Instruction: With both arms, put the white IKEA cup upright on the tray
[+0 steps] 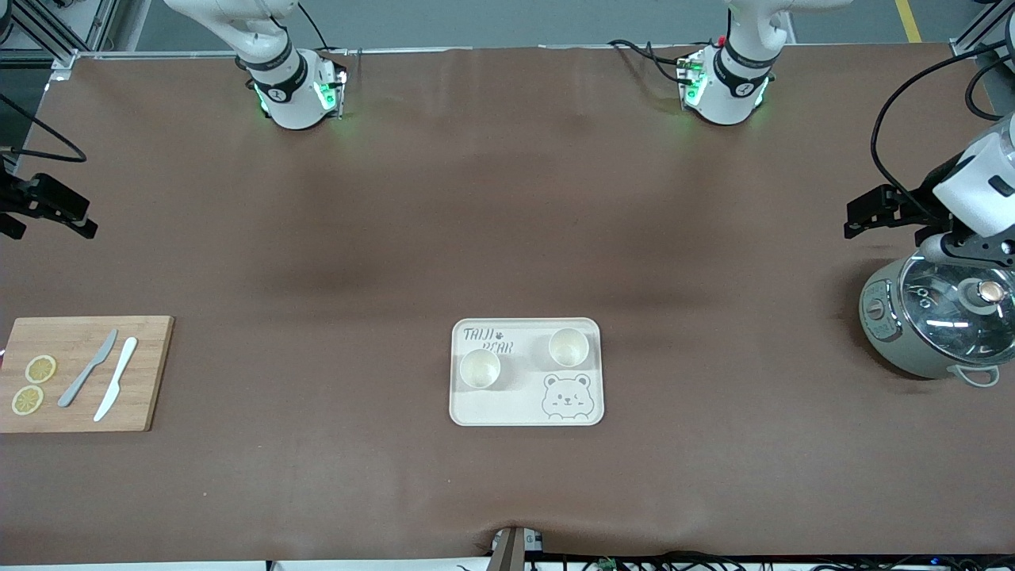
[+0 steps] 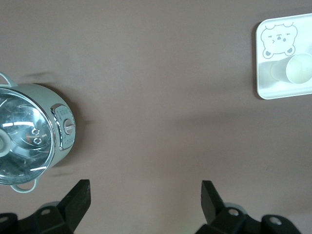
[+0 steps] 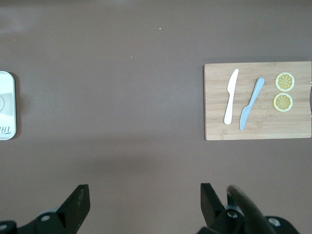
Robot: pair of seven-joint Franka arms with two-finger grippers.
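Well, both cups (image 1: 480,368) upright on tray (image 1: 526,411); left gripper (image 2: 144,195) and right gripper (image 3: 141,197) spread wide, parked; any return swing could topple one.

Two white cups (image 1: 480,369) (image 1: 568,346) stand upright, apart, on the cream tray (image 1: 526,410), one over its lettering, one above its bear drawing.
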